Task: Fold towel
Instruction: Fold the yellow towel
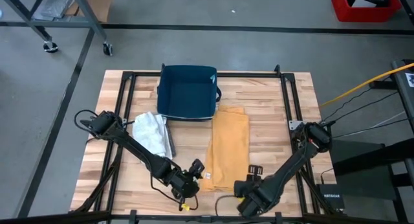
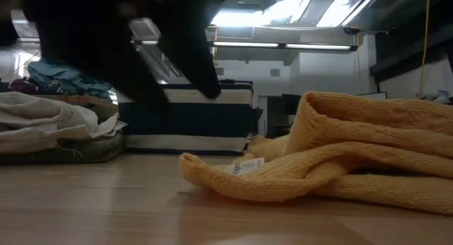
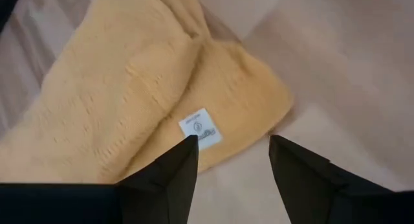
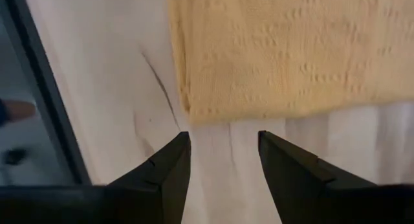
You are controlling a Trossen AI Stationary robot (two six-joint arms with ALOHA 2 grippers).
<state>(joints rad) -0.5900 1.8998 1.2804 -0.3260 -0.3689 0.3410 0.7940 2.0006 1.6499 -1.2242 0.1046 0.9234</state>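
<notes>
A yellow towel lies on the wooden table as a long folded strip running from the far side to the near side. Its near end is rumpled in the low view. A white label shows at the towel's near left corner. My left gripper is open and hovers just above that corner. My right gripper is also open. It points down over bare table just off the towel's near right edge, and shows in the high view.
A dark blue bin stands at the towel's far end. A heap of white cloth lies to the towel's left. Black frame rails run along the table's sides. Bare wood lies to the towel's right.
</notes>
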